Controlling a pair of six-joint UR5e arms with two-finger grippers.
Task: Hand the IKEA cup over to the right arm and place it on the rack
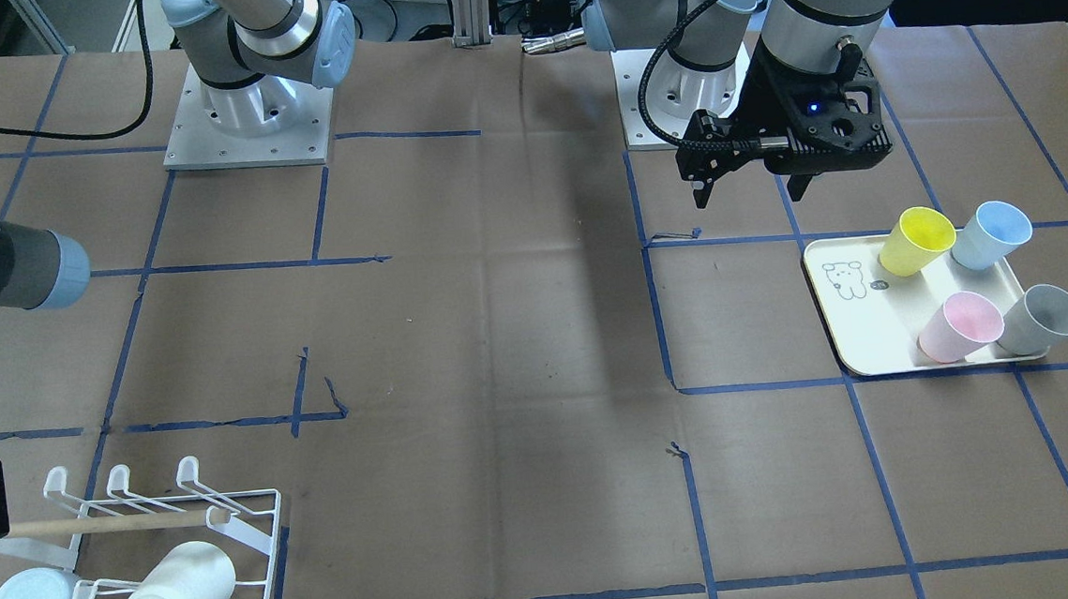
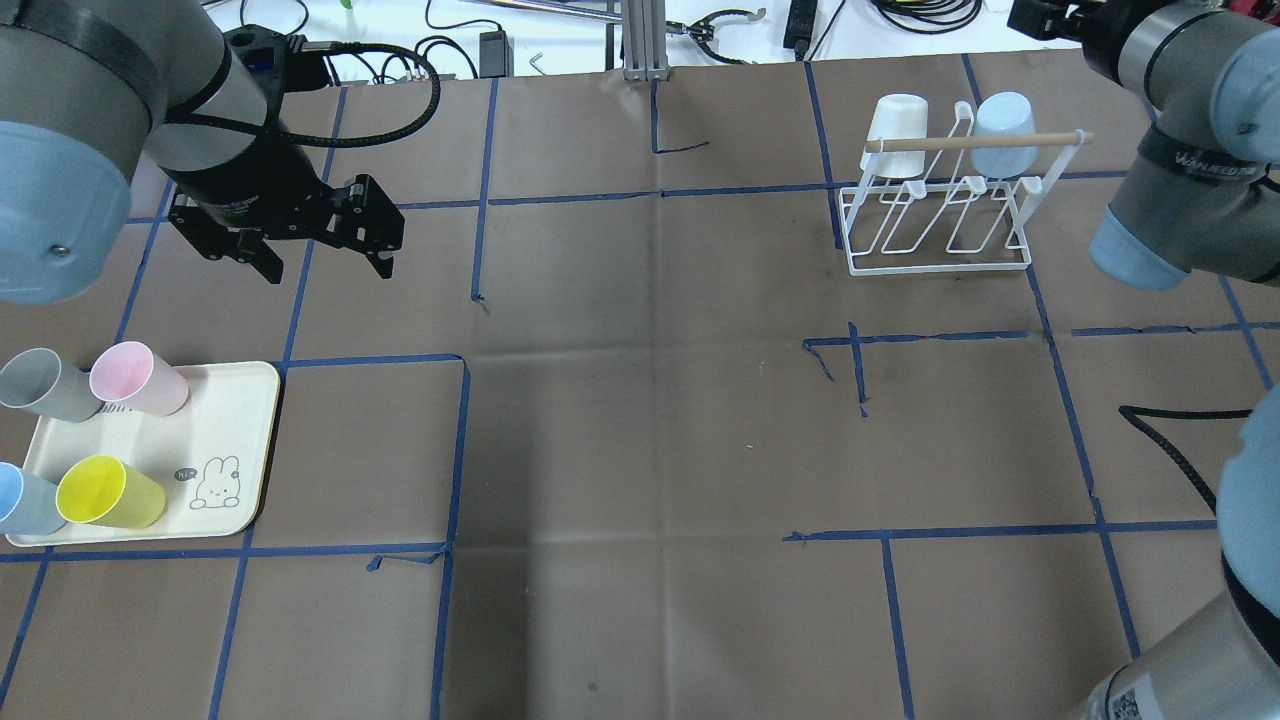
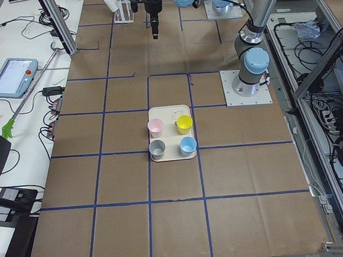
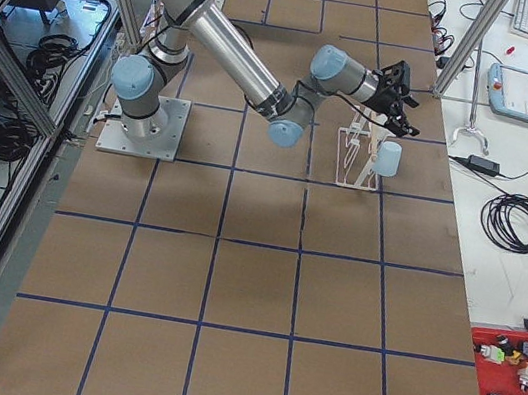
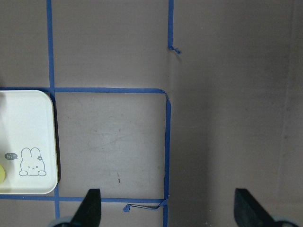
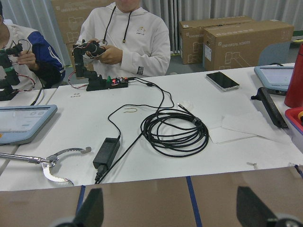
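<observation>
The left gripper [image 2: 328, 265] hovers near the tray [image 2: 235, 440], jaws released and empty. The tray holds a yellow cup [image 2: 108, 492], pink cup [image 2: 138, 378], grey cup [image 2: 45, 385] and blue cup [image 2: 25, 500]. The right gripper [image 6: 171, 213], jaws spread and empty, is near the rack [image 2: 935, 268], which carries a white cup [image 2: 897, 125] and a pale-blue cup [image 2: 1003, 130].

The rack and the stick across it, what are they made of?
The rack looks like thin metal wire with a smooth white coat. Its rods are slim, bent into loops and evenly white, but I can't tell whether that coat is paint or plastic. The stick looks like bare light wood: pale tan, dull and round.
</observation>
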